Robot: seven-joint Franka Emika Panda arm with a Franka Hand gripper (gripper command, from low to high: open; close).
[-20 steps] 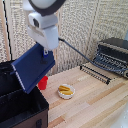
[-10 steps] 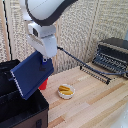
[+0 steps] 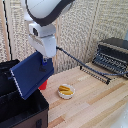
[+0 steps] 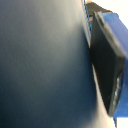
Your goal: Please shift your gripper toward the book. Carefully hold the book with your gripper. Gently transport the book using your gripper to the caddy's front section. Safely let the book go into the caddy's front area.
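At the exterior view's left sits the caddy (image 3: 20, 111), its black walls open upward, and I carry the book (image 3: 31, 75) in the air above it so that it can go down into the caddy's front section (image 3: 22, 102), the bay nearest the camera. The book hangs tilted, one corner low toward the caddy, because I grip it only at its upper edge and the rest swings below my hold. My gripper (image 3: 46, 64) is clamped on that edge; in the wrist view a blue-tipped finger (image 4: 107, 70) presses flat against the dark cover, which fills most of that picture. Just beyond the book's lower corner something red (image 3: 43, 85) shows on the wooden table (image 3: 90, 100). Further right rests a small white bowl (image 3: 65, 91), apart from my path, and at the far right stands the toaster oven (image 3: 112, 55).
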